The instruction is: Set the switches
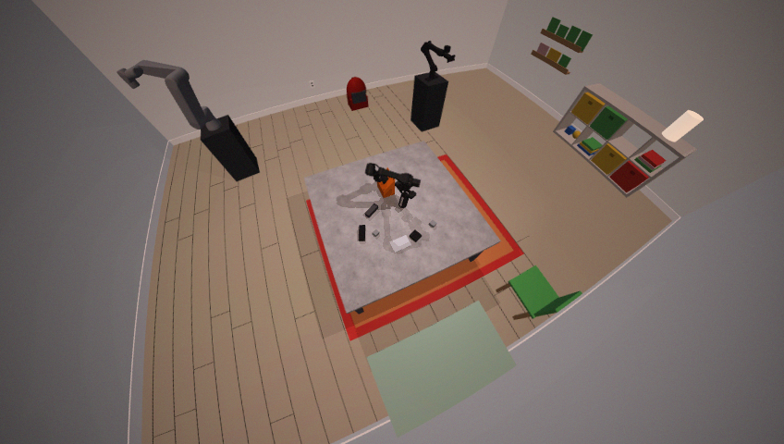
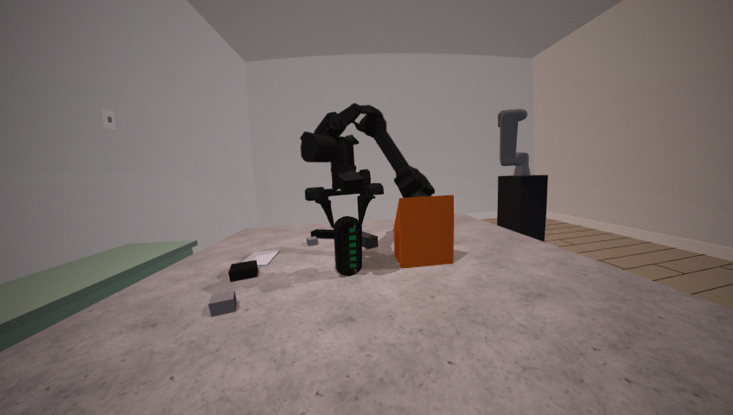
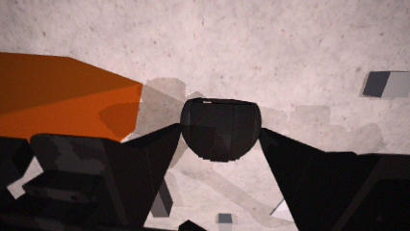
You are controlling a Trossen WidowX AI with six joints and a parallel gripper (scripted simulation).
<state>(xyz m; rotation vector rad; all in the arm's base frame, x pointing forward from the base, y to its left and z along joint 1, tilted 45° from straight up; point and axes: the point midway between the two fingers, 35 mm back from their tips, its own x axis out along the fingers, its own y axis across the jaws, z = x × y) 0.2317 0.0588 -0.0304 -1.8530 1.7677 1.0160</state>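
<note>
The black two-fingered claw (image 1: 406,194) (image 2: 347,220) (image 3: 219,130) was pinching the dark grey, round-ended controller unit (image 1: 403,202) (image 2: 341,252) (image 3: 221,135), a fingertip against each side near its upper end. The unit stood upright on end, its row of green-marked switches facing outward beside the orange block (image 1: 385,189) (image 2: 425,231) (image 3: 91,111). From where I stood, I couldn't tell whether its lower end touched the mottled grey bench (image 1: 357,275) (image 2: 411,334) (image 3: 289,38). A flat white rectangle (image 1: 400,243) (image 2: 264,257) lay near a small black box (image 1: 415,236) (image 2: 243,271).
</note>
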